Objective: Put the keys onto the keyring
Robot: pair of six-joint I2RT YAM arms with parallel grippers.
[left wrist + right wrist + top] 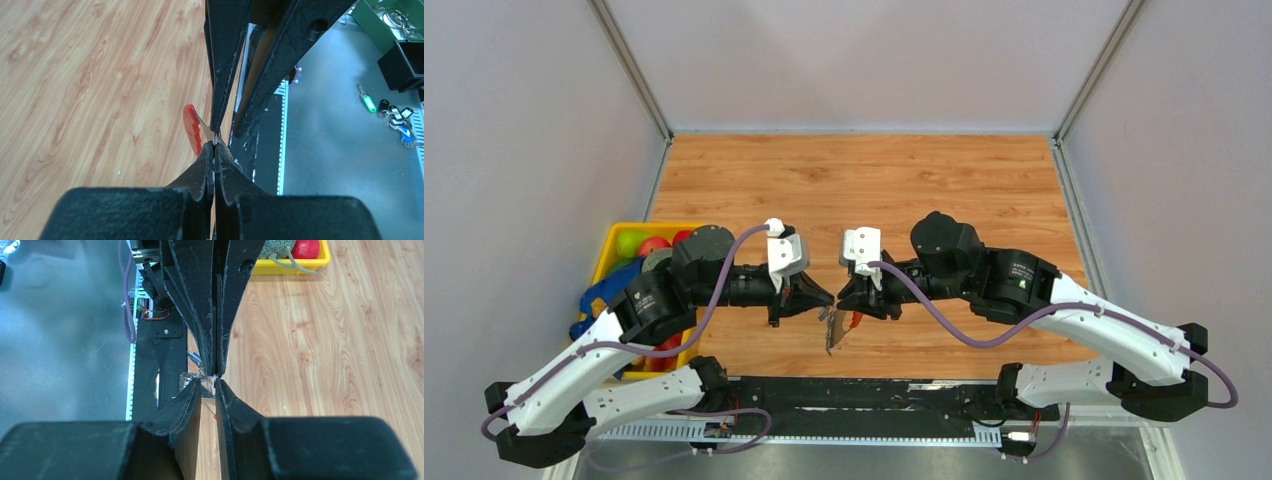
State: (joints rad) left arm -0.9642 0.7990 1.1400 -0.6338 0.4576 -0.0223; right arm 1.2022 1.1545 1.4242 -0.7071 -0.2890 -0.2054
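Observation:
My two grippers meet tip to tip above the near middle of the wooden table. The left gripper (828,297) (215,144) is shut, with a silvery bit of the keys (216,136) at its tips. Beside the left fingers, the keys' blue tag (194,356) shows in the right wrist view. The keyring (832,334) hangs just under the tips, its red loop (191,127) to one side and its glittery piece (189,376) behind. The right gripper (844,295) (208,383) has a narrow gap between its jaws at the keyring's top.
A yellow bin (612,246) (320,261) of toy fruit stands at the table's left edge. A black rail (854,395) runs along the near edge. Off the table lie spare tagged keys (400,122) and a green box (372,22).

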